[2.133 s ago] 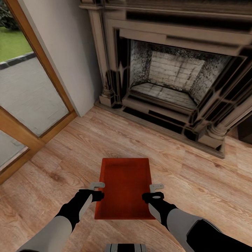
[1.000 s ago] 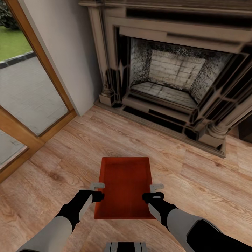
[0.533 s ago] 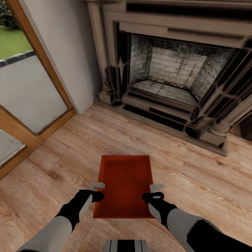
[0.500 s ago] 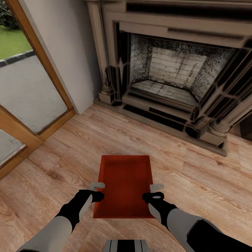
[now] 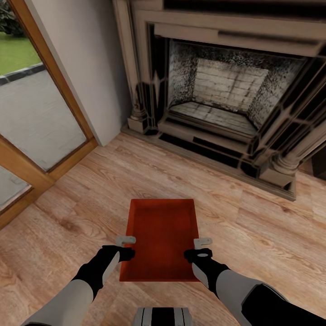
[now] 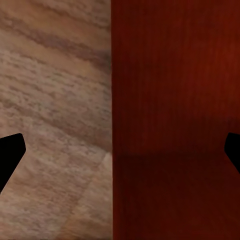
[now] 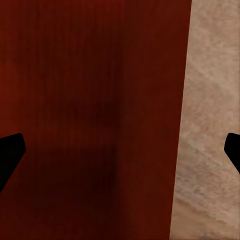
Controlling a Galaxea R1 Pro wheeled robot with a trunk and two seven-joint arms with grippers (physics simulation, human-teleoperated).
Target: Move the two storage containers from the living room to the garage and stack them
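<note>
Head view: one storage container (image 5: 159,237), red-orange, open-topped, low plain walls, flat bottom, sits between the two arms over the light wood plank floor (image 5: 136,181). Left hand (image 5: 125,246) is at its left long wall, right hand (image 5: 202,248) at its right long wall; each straddles its wall. Whether the container rests on the planks or is lifted: cannot tell. Bare planks lie open ahead of the container and to both sides. Ornate dark fireplace (image 5: 226,90) bounds the room ahead and to the right; a wood-framed glass door (image 5: 40,117) bounds the left, with a plain wall section (image 5: 90,68) between them. Fireplace top and right side are cut off by the frame edge. A grey part of the robot body (image 5: 163,315) shows at the bottom edge.

Left wrist view: container wall edge (image 6: 175,100) runs between the two dark fingertips (image 6: 10,155), planks on the other side. Fingertips stand wide apart, not pressed on the wall.

Right wrist view: same layout; red container surface (image 7: 90,100), planks beside it, fingertips (image 7: 10,155) spread apart.
</note>
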